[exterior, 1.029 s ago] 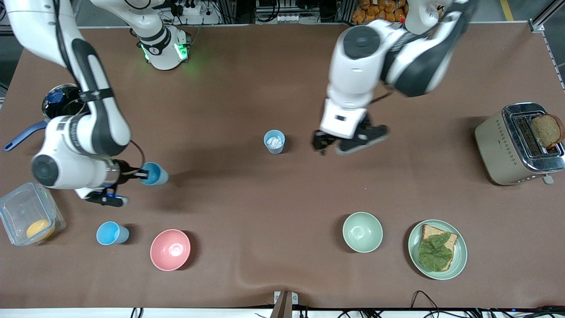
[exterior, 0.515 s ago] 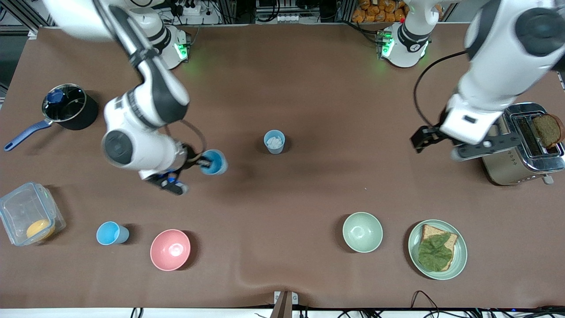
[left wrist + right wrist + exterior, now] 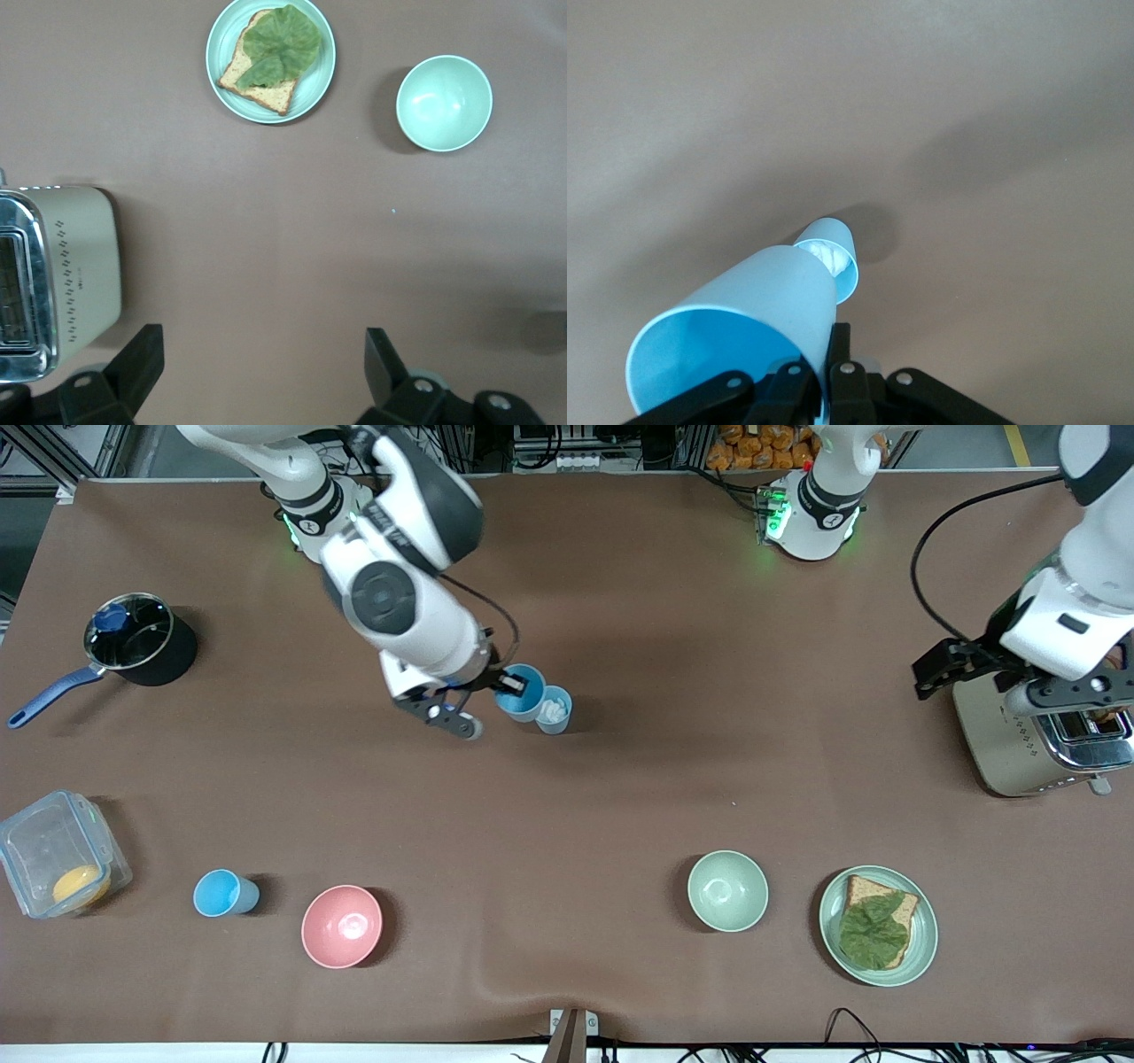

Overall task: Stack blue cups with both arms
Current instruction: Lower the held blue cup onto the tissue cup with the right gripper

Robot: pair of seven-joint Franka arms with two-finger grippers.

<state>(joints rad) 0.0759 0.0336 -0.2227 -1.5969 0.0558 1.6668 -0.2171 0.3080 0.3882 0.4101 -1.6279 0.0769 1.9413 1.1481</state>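
The right gripper (image 3: pixel 512 683) is clamped on the rim of a sky-blue tapered plastic cup (image 3: pixel 521 692), holding it in the air, tilted, just beside and partly over a paler greyish-blue plastic cup (image 3: pixel 555 709) that stands upright mid-table with something white and crumpled inside it. A third blue cup (image 3: pixel 225 893) stands near the front camera, beside a pink bowl (image 3: pixel 342 926).

The left gripper (image 3: pixel 257 363) waits with its jaws wide apart and empty over the table beside a beige toaster (image 3: pixel 1028 735), well apart from the greyish-blue cup.

The risk, as I judge it: the held cup is off-centre and tilted, so lowering it now could strike the standing cup's rim and tip it. The white filling may also stop it from seating fully.
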